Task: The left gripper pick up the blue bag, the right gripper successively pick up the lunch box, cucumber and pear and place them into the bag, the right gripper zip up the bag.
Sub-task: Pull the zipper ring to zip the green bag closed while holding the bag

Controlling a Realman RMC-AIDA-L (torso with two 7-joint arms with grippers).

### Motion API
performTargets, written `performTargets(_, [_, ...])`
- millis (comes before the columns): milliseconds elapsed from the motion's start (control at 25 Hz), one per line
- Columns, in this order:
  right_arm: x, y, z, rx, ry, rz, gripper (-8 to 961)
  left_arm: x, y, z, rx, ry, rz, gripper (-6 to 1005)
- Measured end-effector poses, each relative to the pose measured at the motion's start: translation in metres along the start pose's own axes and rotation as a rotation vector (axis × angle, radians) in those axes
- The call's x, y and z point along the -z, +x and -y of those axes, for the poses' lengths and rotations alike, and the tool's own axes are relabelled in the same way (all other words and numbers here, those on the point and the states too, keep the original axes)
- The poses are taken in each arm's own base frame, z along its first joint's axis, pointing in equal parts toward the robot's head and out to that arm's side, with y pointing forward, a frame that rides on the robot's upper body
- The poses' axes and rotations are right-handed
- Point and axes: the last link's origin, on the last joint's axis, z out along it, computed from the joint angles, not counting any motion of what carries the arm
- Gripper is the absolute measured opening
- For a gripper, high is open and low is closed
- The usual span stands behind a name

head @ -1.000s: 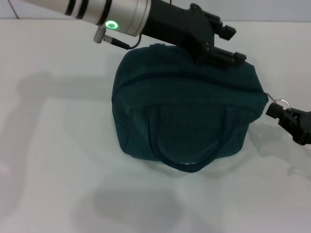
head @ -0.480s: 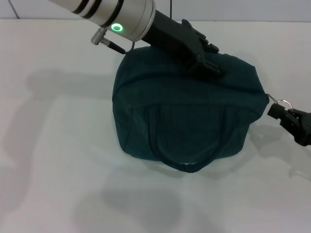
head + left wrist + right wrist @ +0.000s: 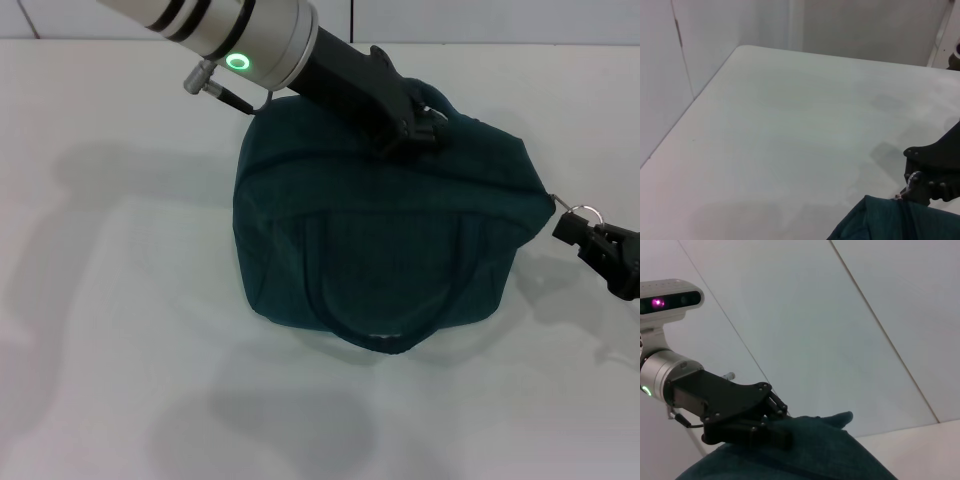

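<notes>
While the blue bag [image 3: 385, 245] sits upright on the white table [image 3: 120, 330], two grippers are at it from opposite ends.

Blue bag: dark teal fabric, rounded, zip line running along its top; near carry handle [image 3: 385, 335] hangs down the front face in a loop. A fold of fabric or the far handle [image 3: 432, 97] stands up at the top rear, just behind the left gripper. The bag's upper surface also fills the lower part of the right wrist view [image 3: 805, 450], and a corner shows in the left wrist view [image 3: 875, 222].

Left gripper [image 3: 410, 125]: black, on a silver arm with a lit green ring [image 3: 237, 62], lying against the bag's top rear edge. In the right wrist view [image 3: 772, 422] its fingers press onto the fabric; whether the jaws are clamped on it cannot be told.

Right gripper [image 3: 575, 232]: black, at the bag's right end, held above the table. Its jaws are closed together on the metal zipper pull ring [image 3: 582, 212], which sits at the bag's end corner. Seen again in the left wrist view [image 3: 920, 187], touching the bag's corner.
</notes>
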Motion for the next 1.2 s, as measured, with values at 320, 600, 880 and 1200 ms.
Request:
performTargets(320, [0.002,-0.001,0.001,0.001,0.008,0.007,118,0.001,-0.001,-0.005,0.007,-0.037,-0.004,100])
performTargets(600, [0.006,-0.001,0.009,0.017,0.065,0.008,119,0.008,0.005,-0.013,-0.002,-0.090,-0.038,61])
performTargets(880, [0.005,0.005,0.013,0.018,0.099,-0.022,121,0.010,0.005,-0.014,-0.004,-0.091,-0.038,60])
performTargets(1200, [0.004,0.007,0.011,0.014,0.084,-0.031,122,0.009,0.002,-0.016,0.002,-0.097,-0.039,60])
